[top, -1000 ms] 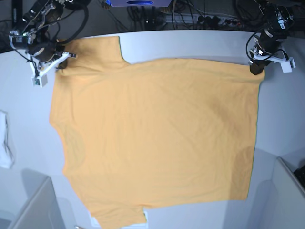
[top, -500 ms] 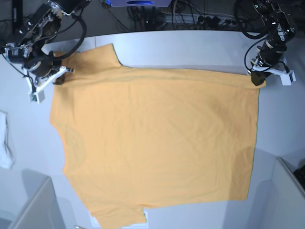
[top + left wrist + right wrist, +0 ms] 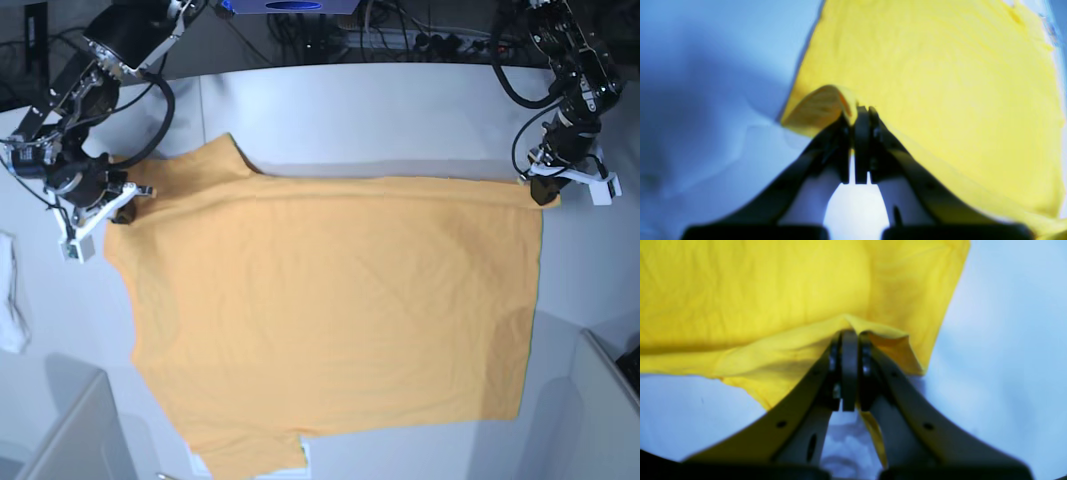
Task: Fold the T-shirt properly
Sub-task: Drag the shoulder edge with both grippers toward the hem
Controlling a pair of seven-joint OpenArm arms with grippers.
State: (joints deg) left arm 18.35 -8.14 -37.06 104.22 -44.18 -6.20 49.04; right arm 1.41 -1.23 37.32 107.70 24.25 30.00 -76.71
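- Left wrist view: the left gripper (image 3: 862, 115) has its jaws pressed together on a raised corner of the T-shirt (image 3: 940, 83) (colour reads yellow here), above the pale tabletop (image 3: 723, 66).
- Right wrist view: the right gripper (image 3: 849, 338) pinches a bunched shirt edge likewise.
- Base view: both arms reach in from the far corners; the shirt lies spread across the white tabletop, cables behind.

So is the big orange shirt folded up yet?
Not yet. The big light-orange cotton T-shirt lies spread flat on the white table; only its far edge is lifted, pinched by the left hand and right hand.
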